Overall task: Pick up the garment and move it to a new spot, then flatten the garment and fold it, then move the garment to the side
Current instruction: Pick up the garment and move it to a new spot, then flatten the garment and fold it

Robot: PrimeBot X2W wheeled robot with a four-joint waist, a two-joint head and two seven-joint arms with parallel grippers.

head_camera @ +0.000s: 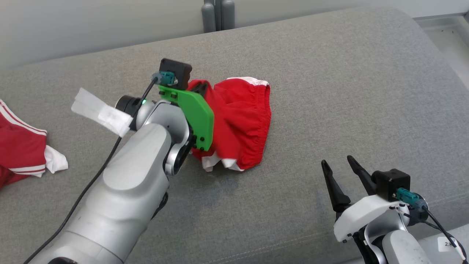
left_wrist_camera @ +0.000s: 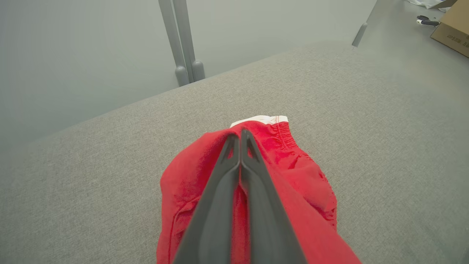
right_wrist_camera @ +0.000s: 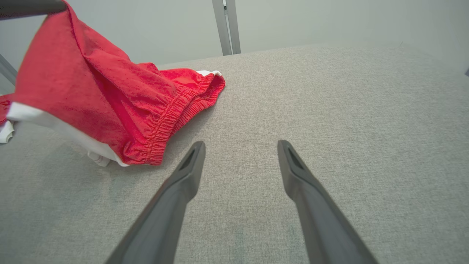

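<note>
Grey fabric-covered table [head_camera: 329, 73]: red garment [head_camera: 242, 117] sits mid-table, one side raised. Left hand [left_wrist_camera: 240, 137] pinches its cloth, fingers pressed together; right hand [head_camera: 337, 161] spread, apart. Recommend lifting until the hem clears before carrying

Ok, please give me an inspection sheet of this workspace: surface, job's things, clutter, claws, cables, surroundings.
Surface: grey fabric cushion, no stains seen.
Job's things: red shorts with white trim, crumpled, one part raised, waistband resting on the cushion.
Clutter: second red and white garment at the cushion's left edge.
Claws: left claw shut on the red shorts; right claw open, apart from the shorts, holding nothing.
Cables: black cable along the left arm; second black cable at the right wrist.
Surroundings: grey posts behind the cushion; cardboard box far off.
</note>
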